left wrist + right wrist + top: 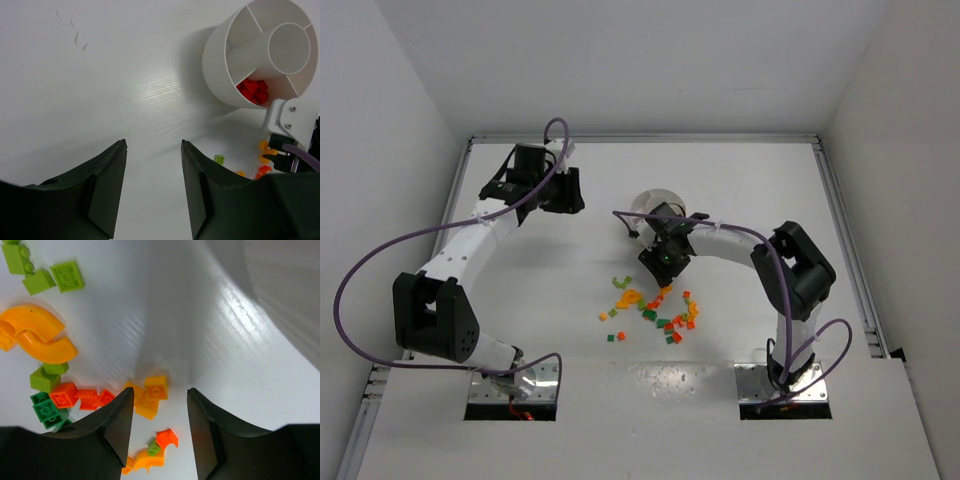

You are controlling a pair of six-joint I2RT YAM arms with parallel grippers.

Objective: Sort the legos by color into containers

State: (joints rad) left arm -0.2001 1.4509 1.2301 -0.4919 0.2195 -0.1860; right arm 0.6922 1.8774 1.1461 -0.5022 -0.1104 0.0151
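Observation:
The white round dish (220,65) with wedge compartments and a central hub stands at the upper right of the left wrist view. One wedge holds red bricks (253,91). In the top view the dish (650,200) is partly hidden by my right arm. Loose legos (660,310) in red, orange, yellow and green lie in front of it. My right gripper (161,397) is open and empty, low over orange bricks (156,388) and a red brick (167,437); in the top view it (663,268) is between dish and pile. My left gripper (153,145) is open and empty over bare table, left of the dish.
Green bricks (66,275) and curved yellow-orange pieces (37,335) lie at the left of the right wrist view. The dish wall (285,290) shows blurred at its upper right. White walls close in the table on three sides. My left gripper (575,192) is at the back left.

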